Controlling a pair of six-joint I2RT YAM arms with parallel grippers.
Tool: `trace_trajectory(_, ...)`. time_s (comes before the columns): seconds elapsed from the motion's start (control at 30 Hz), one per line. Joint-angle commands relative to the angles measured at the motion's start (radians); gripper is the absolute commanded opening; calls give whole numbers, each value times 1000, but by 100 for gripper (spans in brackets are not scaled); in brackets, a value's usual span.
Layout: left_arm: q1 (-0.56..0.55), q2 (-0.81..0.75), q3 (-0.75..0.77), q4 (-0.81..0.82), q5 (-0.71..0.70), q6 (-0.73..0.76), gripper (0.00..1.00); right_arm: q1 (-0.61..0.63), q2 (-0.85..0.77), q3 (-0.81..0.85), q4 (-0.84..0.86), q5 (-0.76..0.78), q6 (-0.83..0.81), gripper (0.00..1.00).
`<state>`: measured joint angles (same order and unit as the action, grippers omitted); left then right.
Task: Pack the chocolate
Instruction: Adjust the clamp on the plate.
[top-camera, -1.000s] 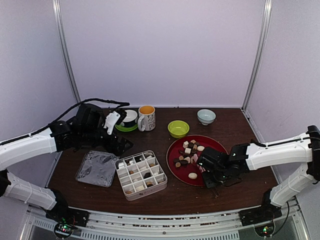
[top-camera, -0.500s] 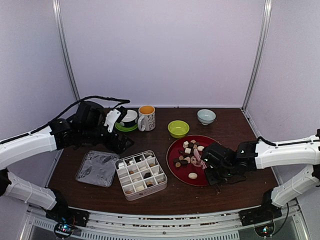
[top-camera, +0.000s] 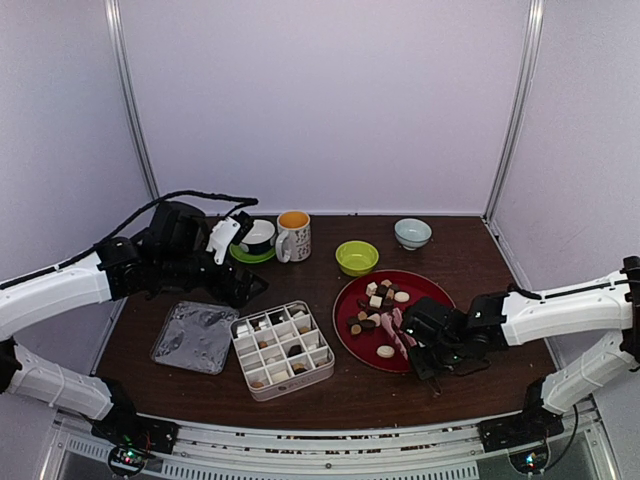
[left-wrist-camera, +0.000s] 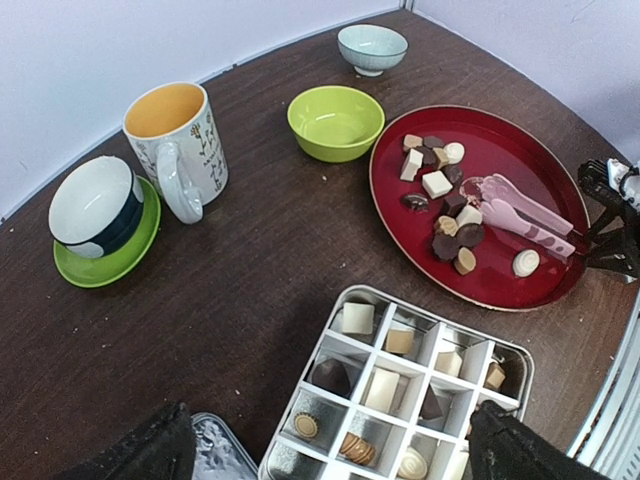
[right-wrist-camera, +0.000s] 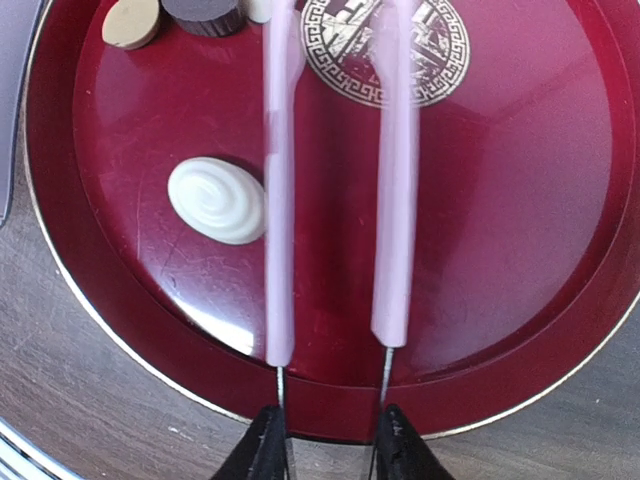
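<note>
The chocolate (left-wrist-camera: 437, 184) on the red plate (left-wrist-camera: 500, 150) looks small, light, slick and easily marred, so pinch each piece's sides gently with the pink tongs (right-wrist-camera: 280, 200) clamped in the right tool (right-wrist-camera: 328, 445); the left tool (top-camera: 240, 290) gapes wide.

left arm: raised, gripper (top-camera: 243, 291) spread wide | right arm: stretched low, gripper (right-wrist-camera: 330, 446) fingers narrowly parted

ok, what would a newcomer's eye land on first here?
The red tray at right centre, with loose chocolate mostly on its left half. The right tool holds pink tongs over it. Left of it sits a white divided box, partly filled.
</note>
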<state>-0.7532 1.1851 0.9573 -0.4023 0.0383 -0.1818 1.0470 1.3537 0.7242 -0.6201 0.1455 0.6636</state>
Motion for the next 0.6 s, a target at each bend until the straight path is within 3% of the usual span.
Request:
trace_trajectory(0.0, 6, -18, -12, 14, 11, -14, 98, -5, 18, -15, 19, 0, 2, 35)
trace_trajectory(0.13, 6, -19, -14, 14, 12, -15, 98, -5, 1, -14, 10, 14, 1, 43)
trace_trajectory(0.27, 6, -20, -14, 14, 10, -15, 98, -5, -47, -16, -2, 35, 1, 57)
trace_trajectory(0.43, 6, -16, -9, 16, 12, -18, 98, 2, -99, -24, 5, 55, 2, 81)
trace_trajectory(0.5, 6, -13, -9, 17, 13, -18, 98, 8, -104, -23, 7, 75, 10, 96)
trace_trajectory(0.57, 6, -16, -12, 21, 16, -19, 98, 17, -101, -17, 6, 95, 21, 100)
